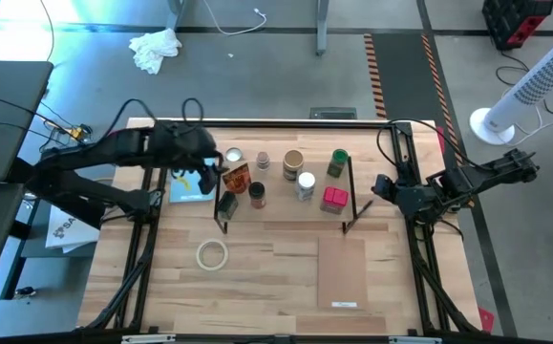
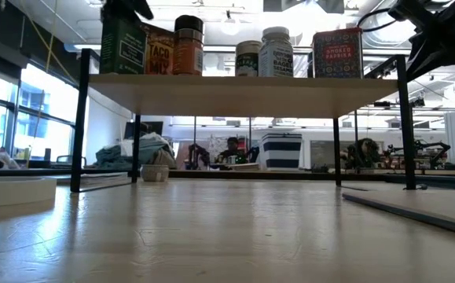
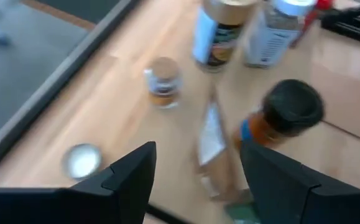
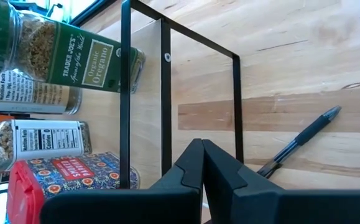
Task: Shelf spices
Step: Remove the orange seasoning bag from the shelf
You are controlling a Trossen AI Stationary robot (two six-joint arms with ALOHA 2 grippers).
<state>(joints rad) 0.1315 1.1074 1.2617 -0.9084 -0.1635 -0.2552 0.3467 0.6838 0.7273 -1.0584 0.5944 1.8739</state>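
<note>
The left gripper (image 1: 221, 170) hovers with fingers spread, empty, over the shelf's (image 1: 281, 218) left end, where the spices (image 1: 295, 177) stand. It should move in on the taco seasoning packet just ahead and grasp it. The right gripper (image 1: 379, 183) waits closed, right of the shelf.

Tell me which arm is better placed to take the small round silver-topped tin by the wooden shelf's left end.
Left. Its open end effector is beside the small round silver-topped tin; the right end effector, shut, waits past the black-framed wooden shelf's opposite end.
</note>
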